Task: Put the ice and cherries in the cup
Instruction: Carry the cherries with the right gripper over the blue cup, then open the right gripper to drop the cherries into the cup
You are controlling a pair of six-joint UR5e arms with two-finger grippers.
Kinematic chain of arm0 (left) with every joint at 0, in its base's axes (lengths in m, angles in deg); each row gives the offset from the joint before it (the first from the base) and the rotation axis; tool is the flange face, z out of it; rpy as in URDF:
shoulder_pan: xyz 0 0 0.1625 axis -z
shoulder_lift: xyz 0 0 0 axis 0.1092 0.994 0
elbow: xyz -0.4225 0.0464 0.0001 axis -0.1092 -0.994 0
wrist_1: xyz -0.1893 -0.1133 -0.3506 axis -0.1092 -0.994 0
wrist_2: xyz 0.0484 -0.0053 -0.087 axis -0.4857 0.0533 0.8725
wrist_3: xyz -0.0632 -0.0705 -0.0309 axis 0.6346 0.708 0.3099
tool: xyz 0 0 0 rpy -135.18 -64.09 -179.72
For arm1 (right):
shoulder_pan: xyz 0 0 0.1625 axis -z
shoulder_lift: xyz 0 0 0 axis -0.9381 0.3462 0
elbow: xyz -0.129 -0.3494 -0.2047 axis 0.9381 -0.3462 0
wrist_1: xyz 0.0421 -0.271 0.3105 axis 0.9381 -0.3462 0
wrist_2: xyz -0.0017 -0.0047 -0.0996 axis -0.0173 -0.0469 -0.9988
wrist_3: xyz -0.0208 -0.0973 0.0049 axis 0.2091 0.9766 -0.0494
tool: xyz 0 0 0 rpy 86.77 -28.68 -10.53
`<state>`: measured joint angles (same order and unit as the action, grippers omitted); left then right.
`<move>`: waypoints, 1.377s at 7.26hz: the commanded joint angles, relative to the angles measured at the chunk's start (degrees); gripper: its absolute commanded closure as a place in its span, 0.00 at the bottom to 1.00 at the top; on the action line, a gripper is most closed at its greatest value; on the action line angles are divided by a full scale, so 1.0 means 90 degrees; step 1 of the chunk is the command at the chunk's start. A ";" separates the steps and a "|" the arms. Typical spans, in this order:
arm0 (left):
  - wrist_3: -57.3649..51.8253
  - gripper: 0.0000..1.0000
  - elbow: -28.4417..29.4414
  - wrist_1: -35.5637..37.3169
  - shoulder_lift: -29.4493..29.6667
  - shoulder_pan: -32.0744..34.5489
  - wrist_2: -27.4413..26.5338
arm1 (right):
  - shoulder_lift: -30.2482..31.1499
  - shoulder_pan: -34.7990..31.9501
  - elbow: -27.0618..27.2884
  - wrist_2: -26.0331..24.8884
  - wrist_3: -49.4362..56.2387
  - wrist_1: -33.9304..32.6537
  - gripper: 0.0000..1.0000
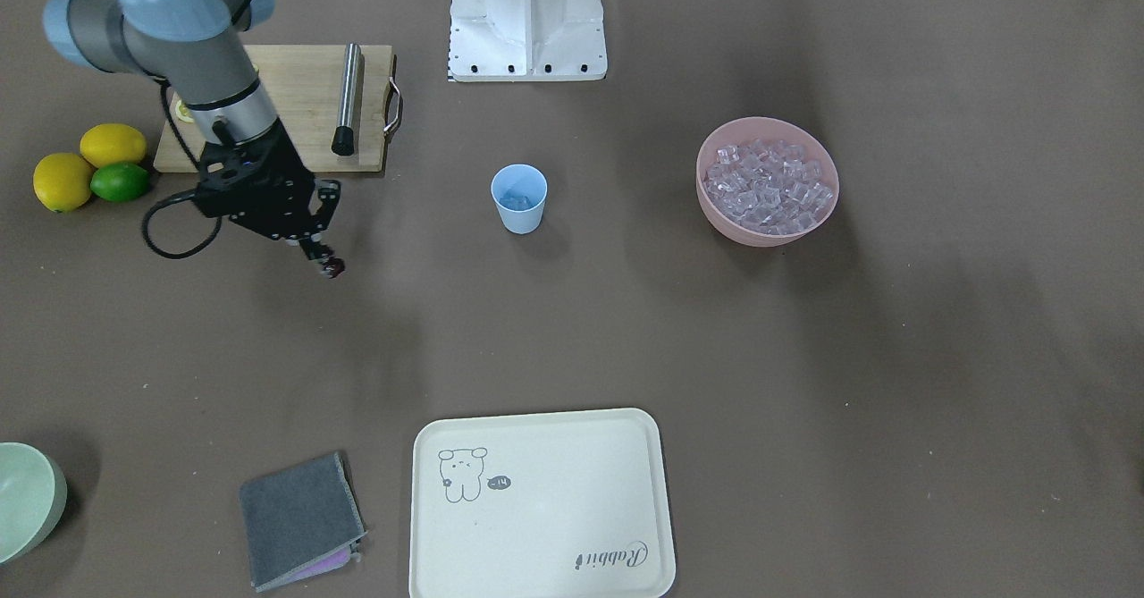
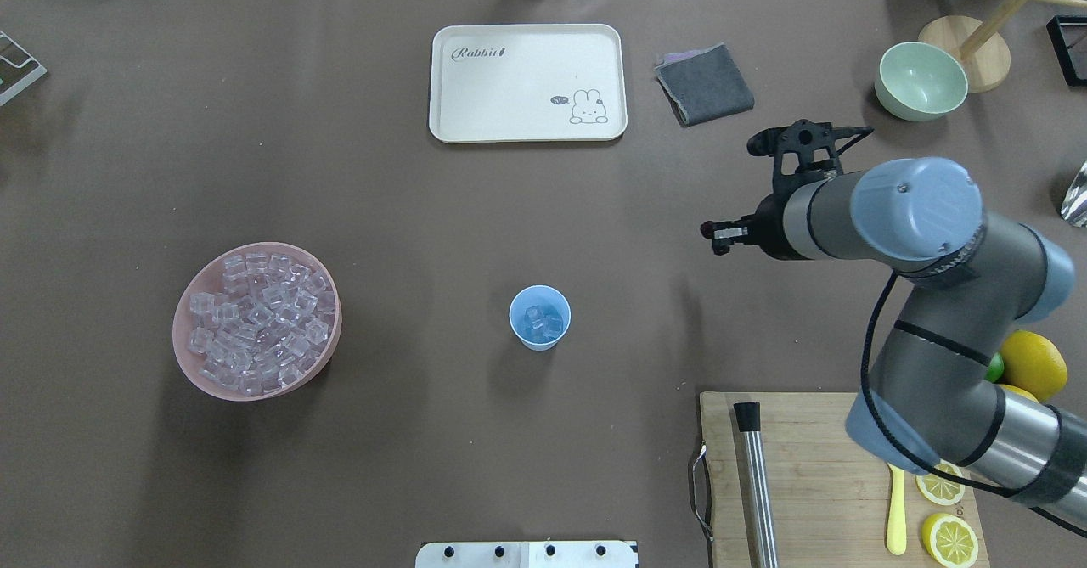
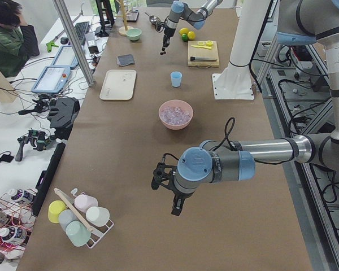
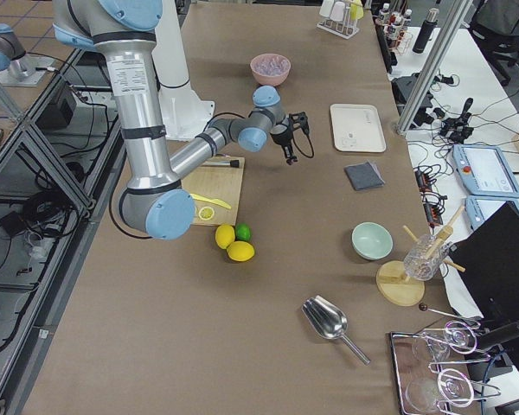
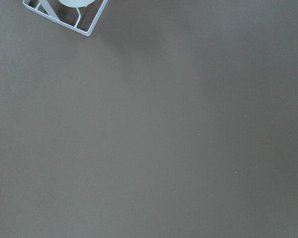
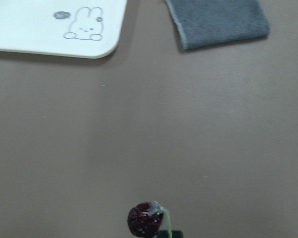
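Right gripper (image 1: 321,256) pinches the cherries (image 1: 333,266), arm outstretched.

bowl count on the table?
2: pink bowl, full of ice, on the robot's left side; green bowl, empty, at its far right. None looks hidden.

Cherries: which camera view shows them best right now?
The right wrist-mounted view: the cherries sit close at the bottom edge, dark red and glossy, green stem visible. Front-facing and overhead views show only a dark speck at the jaws; side views barely anything; left wrist view nothing.

Brown-covered table (image 2: 340,466), aluminium frame posts (image 3: 73,39), cluttered white side bench (image 3: 3,127)
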<state>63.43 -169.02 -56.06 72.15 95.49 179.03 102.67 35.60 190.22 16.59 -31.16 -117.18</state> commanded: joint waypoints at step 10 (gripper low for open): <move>0.0010 0.02 0.0117 -0.0761 -0.0312 0.0012 0.0000 | -0.1568 0.1421 -0.0030 -0.0780 -0.0801 -0.0016 0.00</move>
<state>63.52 -168.03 -62.93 69.34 95.59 179.03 88.50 48.43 189.79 9.29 -38.34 -117.12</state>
